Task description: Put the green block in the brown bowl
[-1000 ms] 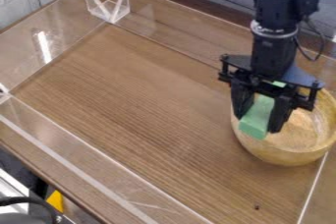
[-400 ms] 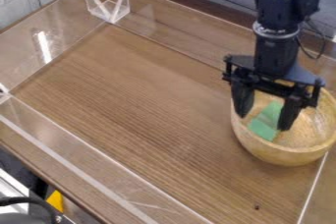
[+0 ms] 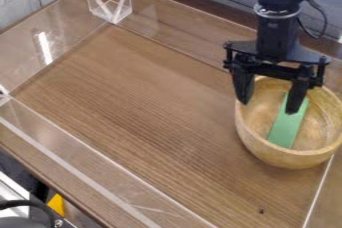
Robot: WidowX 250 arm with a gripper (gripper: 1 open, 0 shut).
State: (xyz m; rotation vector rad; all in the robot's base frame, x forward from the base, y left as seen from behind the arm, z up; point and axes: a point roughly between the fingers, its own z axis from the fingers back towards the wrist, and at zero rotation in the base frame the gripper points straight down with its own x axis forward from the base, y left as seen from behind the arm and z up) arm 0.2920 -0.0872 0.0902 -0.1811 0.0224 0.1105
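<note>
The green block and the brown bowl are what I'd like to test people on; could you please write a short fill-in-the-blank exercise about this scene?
1. The green block lies inside the ____.
2. The tool above the brown bowl has its jaws ____.
3. The bowl stands on a ____ table.
4. The tool holds ____.

Missing words: bowl; open; wooden; nothing

A wood-grain tabletop ringed by clear acrylic walls, under even light
</note>
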